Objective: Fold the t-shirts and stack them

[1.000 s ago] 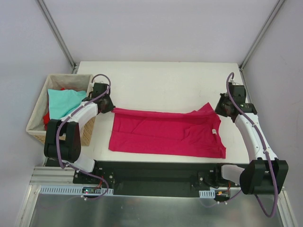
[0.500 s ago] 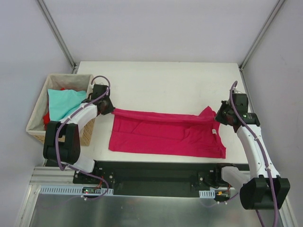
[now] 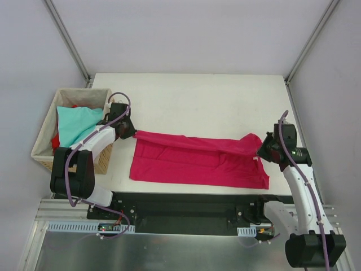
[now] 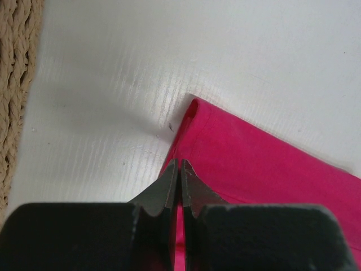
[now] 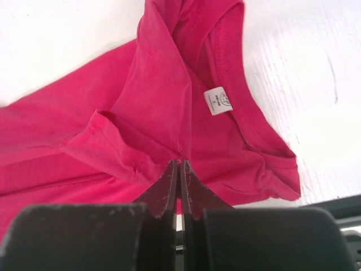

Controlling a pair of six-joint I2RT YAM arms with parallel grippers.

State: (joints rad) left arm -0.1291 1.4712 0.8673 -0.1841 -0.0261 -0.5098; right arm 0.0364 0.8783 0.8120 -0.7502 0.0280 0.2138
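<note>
A crimson-magenta t-shirt (image 3: 197,161) lies spread across the near half of the table, its far edge lifted and folded toward me. My left gripper (image 3: 131,131) is shut on the shirt's far left corner (image 4: 194,135). My right gripper (image 3: 263,149) is shut on a pinch of cloth near the collar (image 5: 169,113), where a white label (image 5: 217,100) shows. A light teal t-shirt (image 3: 76,122) and a red one (image 3: 55,140) lie in the wicker basket.
The wicker basket (image 3: 42,138) stands off the table's left edge, right beside my left arm; its weave (image 4: 14,84) shows in the left wrist view. The table's near edge (image 3: 197,192) runs just below the shirt's near side. Bare white tabletop (image 3: 192,101) lies beyond the shirt.
My right gripper has pulled the shirt's far right corner toward me, rolling the far edge over the body. My left gripper has barely moved.
</note>
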